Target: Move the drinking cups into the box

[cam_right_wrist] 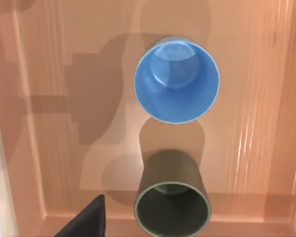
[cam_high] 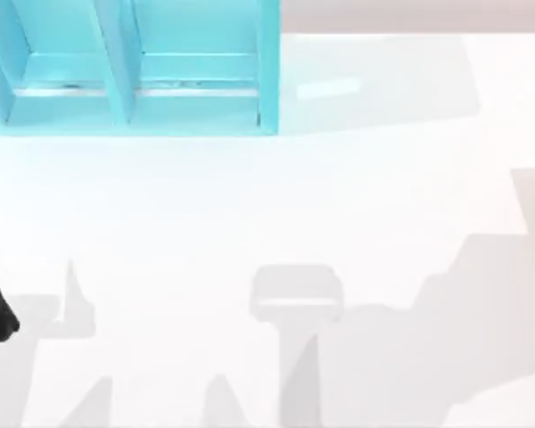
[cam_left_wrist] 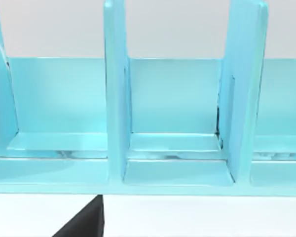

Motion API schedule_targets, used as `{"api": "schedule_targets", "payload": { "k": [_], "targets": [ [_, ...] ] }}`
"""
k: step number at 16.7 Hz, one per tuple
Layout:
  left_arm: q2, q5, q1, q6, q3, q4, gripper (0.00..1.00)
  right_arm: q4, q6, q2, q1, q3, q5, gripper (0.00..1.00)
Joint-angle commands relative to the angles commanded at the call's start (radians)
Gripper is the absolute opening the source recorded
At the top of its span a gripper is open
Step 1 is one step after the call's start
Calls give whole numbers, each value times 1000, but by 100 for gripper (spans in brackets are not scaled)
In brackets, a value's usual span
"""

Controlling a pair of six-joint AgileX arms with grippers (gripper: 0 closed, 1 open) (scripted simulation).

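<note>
1. The olive-grey cup [cam_right_wrist: 171,205] lies nearest the right wrist camera, upright on the wooden floor of the box [cam_right_wrist: 49,98], near one wall.
2. The blue cup [cam_right_wrist: 176,81] stands upright just beyond it in the same box, apart from it.
3. At the top view's far left, a turquoise divided rack [cam_high: 125,71] sits on the white table [cam_high: 339,196].
4. Whether either arm's jaws are wide or narrow cannot be told.

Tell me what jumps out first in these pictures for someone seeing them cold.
In the right wrist view, the bright blue cup and the olive-grey cup stand upright, close together, on the wooden floor of a box. In the top view, a turquoise rack with upright dividers sits at the far left of the white table; the left wrist view faces its compartments.
</note>
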Motion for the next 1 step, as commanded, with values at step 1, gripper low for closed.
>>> {"api": "schedule_targets", "payload": {
  "k": [1],
  "targets": [
    [0,0,0,0,0,0,100,-1,0,0,0,1,0,100]
  ]
}}
